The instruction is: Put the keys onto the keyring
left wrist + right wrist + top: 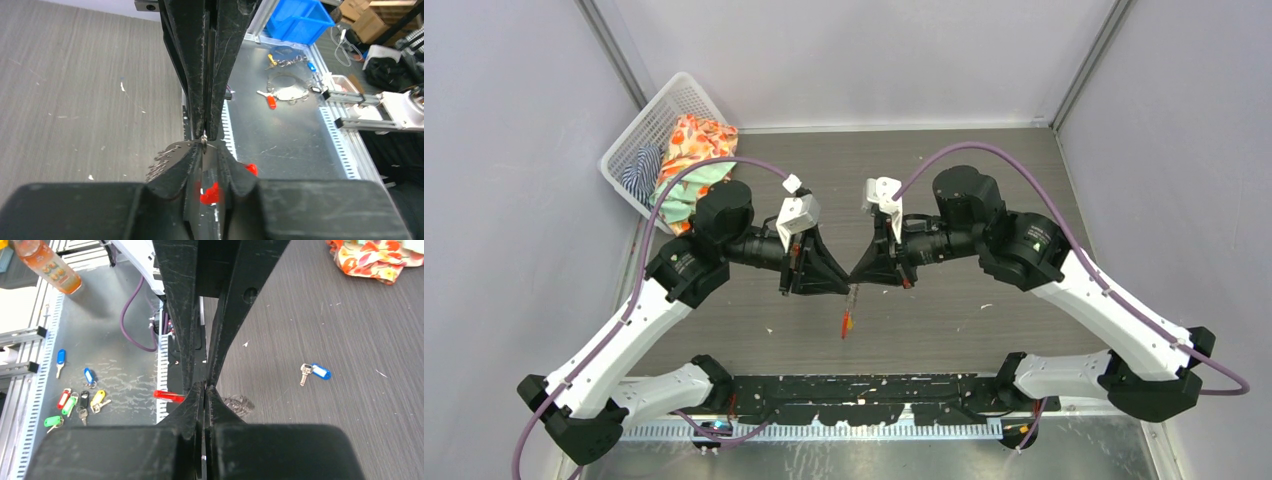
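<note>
The right hand [205,387] and left hand [210,162] meet tip to tip on the small grey metal keyring [175,147].
Right hand pinched tight on the ring; left hand narrowly parted around it, grip not determinable. Its flat red oval plastic tag [846,322] dangles below the fingertips. The blue-headed metal key [314,372] lies on the dark desk [325,330], well apart from both hands, unthreaded. Risk: one thin pinch; the ring could twist or drop.
</note>
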Controlling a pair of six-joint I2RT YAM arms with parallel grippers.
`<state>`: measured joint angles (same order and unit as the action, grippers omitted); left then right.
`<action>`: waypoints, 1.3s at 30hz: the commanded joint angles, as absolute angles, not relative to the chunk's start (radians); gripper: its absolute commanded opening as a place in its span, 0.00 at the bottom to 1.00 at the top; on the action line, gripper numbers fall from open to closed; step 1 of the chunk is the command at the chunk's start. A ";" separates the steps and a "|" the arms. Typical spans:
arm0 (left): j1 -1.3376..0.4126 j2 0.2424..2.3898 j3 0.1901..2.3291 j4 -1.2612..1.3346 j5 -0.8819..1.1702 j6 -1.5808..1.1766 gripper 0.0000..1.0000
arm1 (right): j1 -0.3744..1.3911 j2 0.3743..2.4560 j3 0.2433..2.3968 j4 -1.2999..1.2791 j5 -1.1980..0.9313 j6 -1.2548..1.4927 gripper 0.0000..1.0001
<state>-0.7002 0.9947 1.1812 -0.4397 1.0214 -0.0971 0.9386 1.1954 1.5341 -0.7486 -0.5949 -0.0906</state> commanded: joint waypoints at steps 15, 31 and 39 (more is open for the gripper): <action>-0.703 0.983 1.169 -0.305 1.043 -0.181 0.26 | 0.934 0.940 1.235 -0.229 -0.555 0.117 0.01; -0.710 0.964 1.143 -0.278 1.089 -0.225 0.25 | 0.934 0.843 0.982 0.207 -0.462 0.226 0.01; -0.708 0.970 1.160 -0.263 1.043 -0.245 0.27 | 0.933 0.815 0.902 0.320 -0.471 0.285 0.01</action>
<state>-0.7067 0.9821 1.1419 -0.3088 1.0618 -0.2287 0.9382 0.8513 0.9192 0.1703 -0.4828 0.2420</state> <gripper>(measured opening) 0.259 0.028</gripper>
